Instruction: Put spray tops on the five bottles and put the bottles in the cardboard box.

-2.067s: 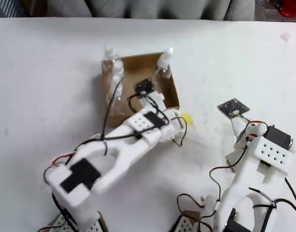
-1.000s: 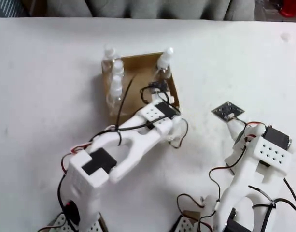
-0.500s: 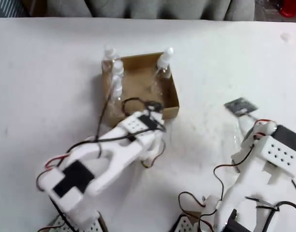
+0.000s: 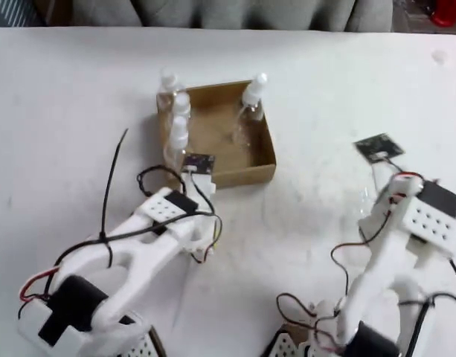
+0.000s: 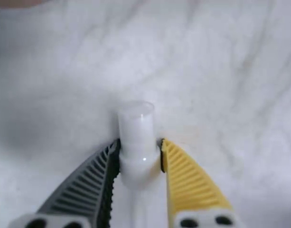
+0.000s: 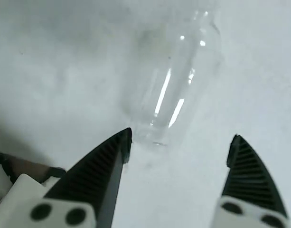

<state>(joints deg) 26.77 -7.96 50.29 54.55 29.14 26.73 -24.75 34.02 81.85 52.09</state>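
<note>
My left gripper [image 5: 138, 145] is shut on a white spray top [image 5: 136, 135] and holds it just above the white table. In the high view the left arm [image 4: 149, 230] sits in front of the cardboard box [image 4: 246, 172]. Several clear bottles with white spray tops stand in the box, a row along its left wall [image 4: 179, 123] and one at the far right corner [image 4: 251, 100]. My right gripper [image 6: 178, 140] is open, fingers wide apart, with a clear topless bottle [image 6: 173, 80] lying on the table just beyond its tips. The right arm [image 4: 410, 223] is right of the box.
Loose black cables [image 4: 116, 167] trail from the left arm beside the box. Both arm bases [image 4: 287, 346] stand at the table's front edge. Bare white table lies between the box and the right arm, and behind the box.
The left arm has pulled back from over the box toward the front left of the table. The right arm has shifted slightly to the right.
</note>
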